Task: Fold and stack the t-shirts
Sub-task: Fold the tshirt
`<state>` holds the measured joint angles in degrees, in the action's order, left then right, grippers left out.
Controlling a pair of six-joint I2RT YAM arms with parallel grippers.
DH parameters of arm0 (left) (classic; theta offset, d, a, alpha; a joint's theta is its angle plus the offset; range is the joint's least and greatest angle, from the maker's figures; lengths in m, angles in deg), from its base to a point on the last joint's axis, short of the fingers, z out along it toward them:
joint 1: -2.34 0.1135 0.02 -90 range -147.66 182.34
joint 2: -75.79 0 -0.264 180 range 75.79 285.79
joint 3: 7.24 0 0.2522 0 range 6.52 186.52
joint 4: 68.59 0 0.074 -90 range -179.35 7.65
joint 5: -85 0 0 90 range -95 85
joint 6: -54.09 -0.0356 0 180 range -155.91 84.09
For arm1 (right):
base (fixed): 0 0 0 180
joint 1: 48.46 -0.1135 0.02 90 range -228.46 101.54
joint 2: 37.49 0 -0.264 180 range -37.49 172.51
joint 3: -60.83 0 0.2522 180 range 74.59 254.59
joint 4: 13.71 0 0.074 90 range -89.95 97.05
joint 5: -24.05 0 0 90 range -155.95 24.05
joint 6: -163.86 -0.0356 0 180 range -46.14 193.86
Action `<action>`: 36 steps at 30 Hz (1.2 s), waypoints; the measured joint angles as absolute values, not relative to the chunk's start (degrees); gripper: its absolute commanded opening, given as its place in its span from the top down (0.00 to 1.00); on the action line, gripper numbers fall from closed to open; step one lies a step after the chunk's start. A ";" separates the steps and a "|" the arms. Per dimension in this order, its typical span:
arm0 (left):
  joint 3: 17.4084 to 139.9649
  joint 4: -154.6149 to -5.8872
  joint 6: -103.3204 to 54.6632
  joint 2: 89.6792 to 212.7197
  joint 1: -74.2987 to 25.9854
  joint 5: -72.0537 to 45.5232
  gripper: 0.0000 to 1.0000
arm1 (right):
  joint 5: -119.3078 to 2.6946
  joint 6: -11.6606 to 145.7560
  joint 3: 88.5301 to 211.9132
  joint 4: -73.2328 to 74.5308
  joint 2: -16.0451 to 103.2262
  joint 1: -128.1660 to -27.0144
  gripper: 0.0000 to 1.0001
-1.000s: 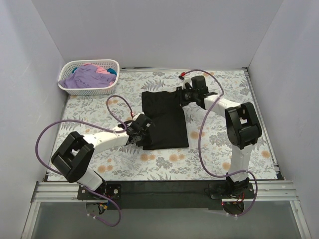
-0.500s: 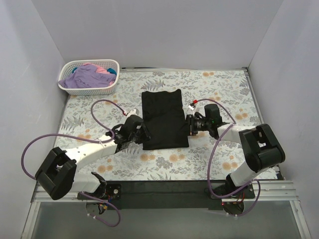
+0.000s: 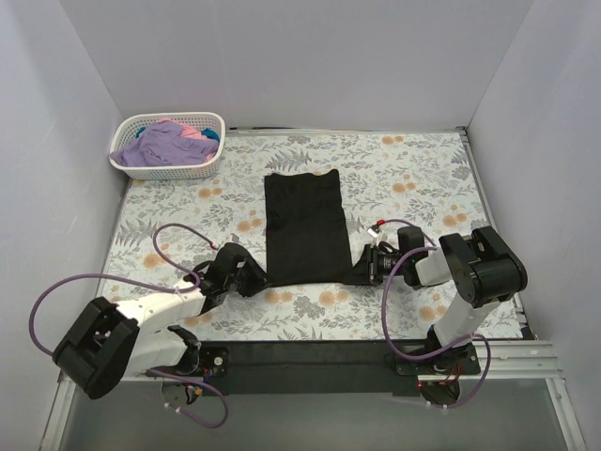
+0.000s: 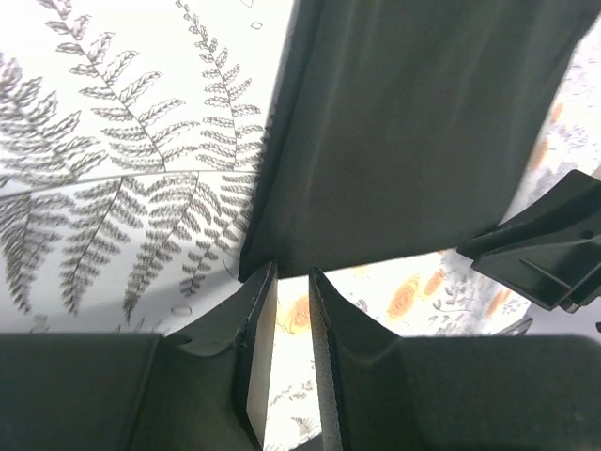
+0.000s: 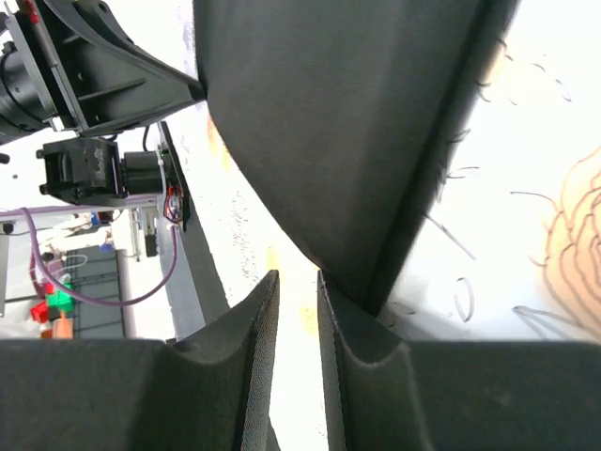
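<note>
The black t-shirt [image 3: 302,225] lies flat as a long folded rectangle in the middle of the table. My left gripper [image 3: 255,279] sits low at its near left corner. In the left wrist view the gripper [image 4: 291,278] is narrowly open, with only table showing in the gap and the shirt's [image 4: 413,141] corner just ahead of the fingertips. My right gripper [image 3: 362,267] is at the near right corner. In the right wrist view it [image 5: 298,275] is also slightly open and holds nothing, with the shirt's [image 5: 347,122] edge beside its right finger. Lavender [image 3: 155,146] and pink [image 3: 192,135] t-shirts lie heaped in the basket.
The white lattice basket [image 3: 167,168] stands at the far left corner of the flowered table [image 3: 423,178]. White walls close in the left, back and right sides. Purple cables loop beside both arms. A black rail [image 3: 310,355] runs along the near edge.
The right gripper has slid along the black shirt's side towards the near edge from the far corner. The shirt now lies straighter.
</note>
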<state>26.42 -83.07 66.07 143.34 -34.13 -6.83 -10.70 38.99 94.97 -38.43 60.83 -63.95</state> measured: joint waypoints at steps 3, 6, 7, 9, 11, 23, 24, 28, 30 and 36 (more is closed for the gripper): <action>26.05 -85.21 66.11 138.75 -33.47 -6.81 0.80 | -10.73 37.98 94.95 -38.43 57.47 -63.80 0.70; 27.31 -85.34 65.37 135.50 -32.22 -6.96 0.79 | -10.57 36.37 97.50 -38.51 53.77 -63.80 0.69; 28.71 -85.34 64.82 135.58 -31.44 -7.05 0.79 | -10.44 35.71 99.54 -38.51 53.47 -63.82 0.69; 32.28 -84.35 63.38 137.42 -30.06 -6.94 0.79 | -10.68 34.68 104.56 -38.91 54.17 -63.82 0.69; 37.28 -82.32 61.65 142.07 -28.22 -7.09 0.79 | -10.99 33.77 110.40 -39.45 56.46 -63.80 0.69; 56.36 -70.50 57.52 180.37 -16.62 -14.30 0.81 | -16.34 29.96 134.16 -40.70 82.62 -61.68 0.69; 56.95 -69.34 58.02 182.09 -15.87 -15.70 0.81 | -16.63 29.79 134.95 -40.52 84.48 -61.06 0.69; 59.40 -67.20 57.98 185.07 -15.28 -16.45 0.80 | -16.91 27.67 137.20 -40.85 90.14 -58.64 0.70; 59.38 -66.58 58.00 185.22 -15.18 -16.91 0.76 | -16.87 27.34 137.55 -41.14 90.25 -58.00 0.70; 56.27 -68.29 55.88 180.59 -15.22 -16.49 0.62 | -18.83 28.89 133.20 -39.37 85.53 -57.30 0.69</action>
<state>56.27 -68.29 55.88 180.59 -15.22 -16.49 -18.83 28.89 133.20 -39.37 85.53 -57.30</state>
